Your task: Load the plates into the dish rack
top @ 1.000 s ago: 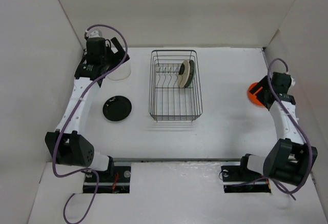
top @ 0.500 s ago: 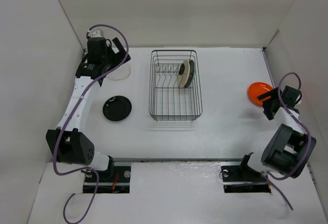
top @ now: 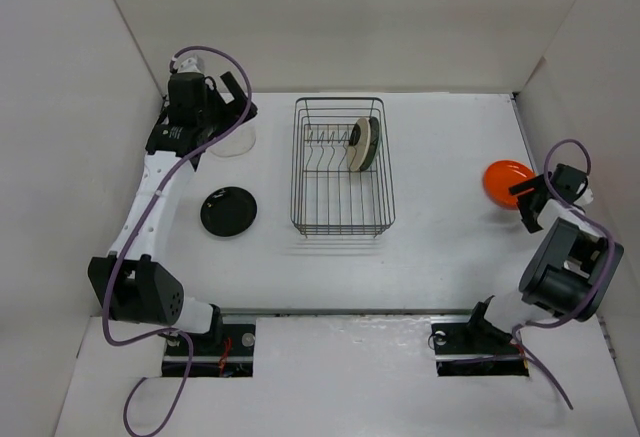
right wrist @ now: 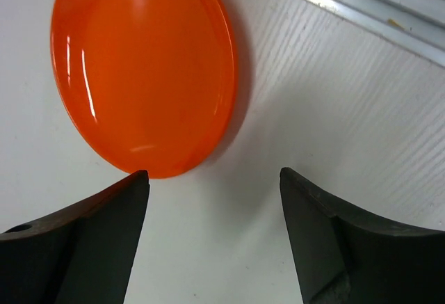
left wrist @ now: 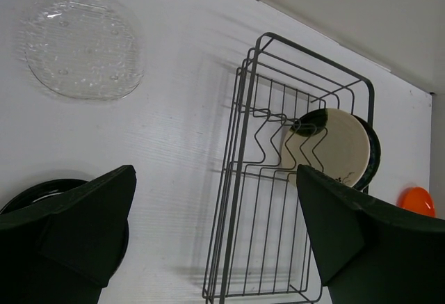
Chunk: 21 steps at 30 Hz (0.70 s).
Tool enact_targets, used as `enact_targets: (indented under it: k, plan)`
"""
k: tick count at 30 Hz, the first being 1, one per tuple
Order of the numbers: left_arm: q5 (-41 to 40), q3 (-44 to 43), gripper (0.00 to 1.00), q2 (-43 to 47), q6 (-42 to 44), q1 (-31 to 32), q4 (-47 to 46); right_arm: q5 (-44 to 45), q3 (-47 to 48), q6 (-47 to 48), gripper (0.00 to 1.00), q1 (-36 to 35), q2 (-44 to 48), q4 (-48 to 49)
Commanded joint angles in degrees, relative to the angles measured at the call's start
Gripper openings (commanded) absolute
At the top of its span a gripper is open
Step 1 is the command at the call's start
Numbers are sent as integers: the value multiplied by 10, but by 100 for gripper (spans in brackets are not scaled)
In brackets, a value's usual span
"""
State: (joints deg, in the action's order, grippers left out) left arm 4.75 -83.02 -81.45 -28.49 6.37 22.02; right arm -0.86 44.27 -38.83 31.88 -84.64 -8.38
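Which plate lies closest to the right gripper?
The orange plate, just ahead of the right gripper; the others lie far left or stand in the rack.

Top view looked steeply down from the near edge over the white worktop (top: 440, 257). Left wrist view faced the black wire rectangular dish rack (left wrist: 278, 234), mid range. Right wrist view sat close over the bright orange round plate (right wrist: 142, 74), seen in all three.

No legible text, labels, brand marks or nos. in any view: top cam, L wrist or R wrist.
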Motion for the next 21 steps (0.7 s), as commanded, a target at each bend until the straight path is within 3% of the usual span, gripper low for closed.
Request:
enact_targets:
  k: [1,21]
  plan:
    - [16,5,100,22,8,0,-29,29,31,-3,80,4,-10,45]
    - [-12,16,100,56,25,0,-37,55,92,-11,76,4,-115,46]
